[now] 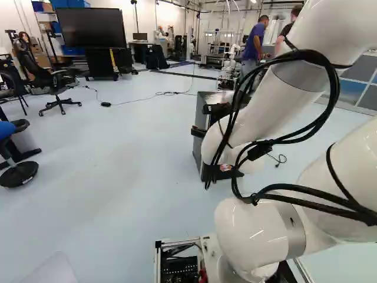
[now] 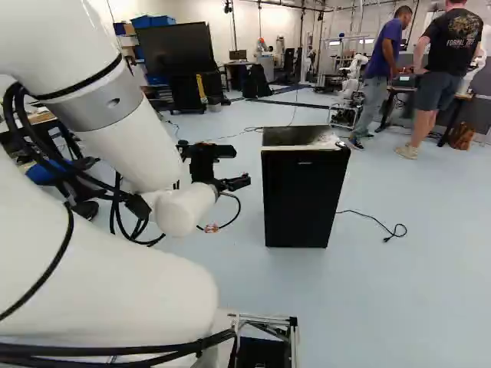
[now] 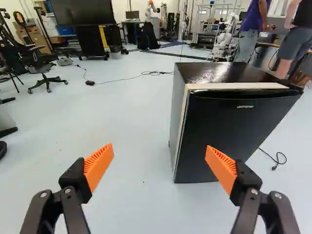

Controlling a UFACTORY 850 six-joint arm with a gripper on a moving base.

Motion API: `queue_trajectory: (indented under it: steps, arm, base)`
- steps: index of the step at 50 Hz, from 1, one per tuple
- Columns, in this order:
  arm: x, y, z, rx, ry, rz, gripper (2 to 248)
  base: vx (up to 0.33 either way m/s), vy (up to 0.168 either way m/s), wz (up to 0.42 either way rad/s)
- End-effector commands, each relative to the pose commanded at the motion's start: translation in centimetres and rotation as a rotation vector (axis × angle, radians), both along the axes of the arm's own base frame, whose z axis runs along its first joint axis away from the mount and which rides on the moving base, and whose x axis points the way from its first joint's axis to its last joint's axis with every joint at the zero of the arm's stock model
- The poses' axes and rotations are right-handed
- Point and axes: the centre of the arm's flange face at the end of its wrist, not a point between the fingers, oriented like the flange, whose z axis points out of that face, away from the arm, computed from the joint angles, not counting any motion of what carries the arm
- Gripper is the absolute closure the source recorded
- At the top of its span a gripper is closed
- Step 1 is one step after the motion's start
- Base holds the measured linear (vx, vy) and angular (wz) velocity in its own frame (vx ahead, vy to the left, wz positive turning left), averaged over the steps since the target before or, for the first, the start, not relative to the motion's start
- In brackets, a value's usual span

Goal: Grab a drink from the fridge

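My gripper [image 2: 242, 182] hangs just beside the small black fridge [image 2: 296, 195] in the right base view, on the side nearer the arm. In the wrist view the gripper [image 3: 160, 163] stands open, its orange pads wide apart with nothing between them. Ahead of it stands the fridge [image 3: 229, 136], upright on the floor with its door shut; one finger overlaps the door's lower part in that view. The arm covers much of the fridge [image 1: 201, 144] in the left base view. No drink shows; the fridge's inside is hidden.
A power cord [image 2: 376, 222] lies on the floor beside the fridge. Farther off are a large screen [image 1: 93, 28], an office chair [image 1: 50, 79] and another robot [image 2: 353, 77]. Two people stand beyond the fridge. A stool base [image 1: 19, 173] stands at the left of the left base view.
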Motion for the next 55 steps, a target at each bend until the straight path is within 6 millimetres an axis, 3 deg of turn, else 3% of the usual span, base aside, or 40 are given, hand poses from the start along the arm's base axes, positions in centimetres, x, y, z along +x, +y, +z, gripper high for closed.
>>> queue_trajectory:
  steps: [55]
  arm:
    - [0.00,0.00,0.00,0.000,0.000,0.000,3]
  base:
    - [0.075,0.003,-0.002]
